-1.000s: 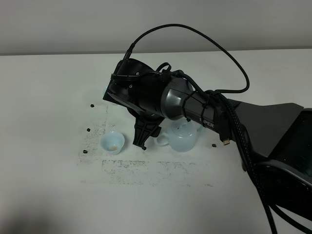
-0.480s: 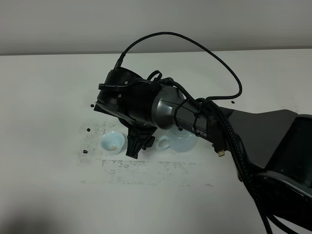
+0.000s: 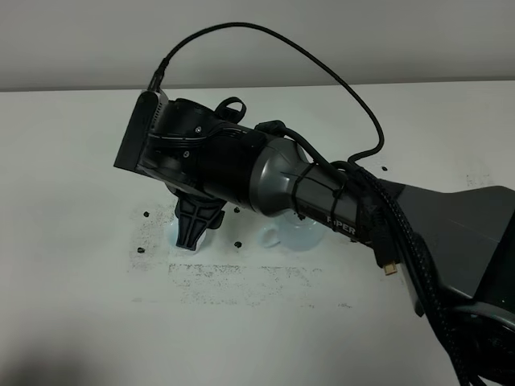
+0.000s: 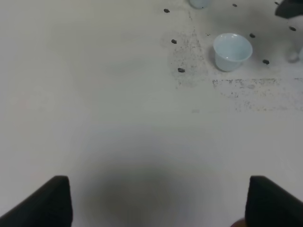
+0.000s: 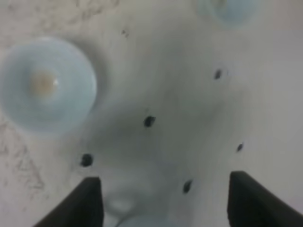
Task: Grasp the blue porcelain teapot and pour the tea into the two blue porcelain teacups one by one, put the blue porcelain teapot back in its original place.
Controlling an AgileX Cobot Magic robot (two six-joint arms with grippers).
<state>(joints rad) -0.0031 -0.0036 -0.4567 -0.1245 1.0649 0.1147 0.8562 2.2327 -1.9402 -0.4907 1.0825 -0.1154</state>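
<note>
Hiding much of the teapot (image 3: 304, 235), the right arm (image 3: 265, 173) hangs its pincer (image 5: 165, 201) released over a teacup (image 5: 47, 85) and dark specks (image 5: 149, 121).

On the table (image 3: 80, 305) the teapot (image 3: 302, 236) sits at frame centre, partly under the arm (image 3: 322, 193). Left of it, the right claw (image 3: 191, 241) hangs over one cup (image 5: 47, 85). The other cup (image 5: 227, 9) stands apart. Specks (image 3: 143, 215) lie around them.

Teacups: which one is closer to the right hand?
The teacup with the tan spot inside, large in the right wrist view; the other teacup is farther, half cropped.
</note>
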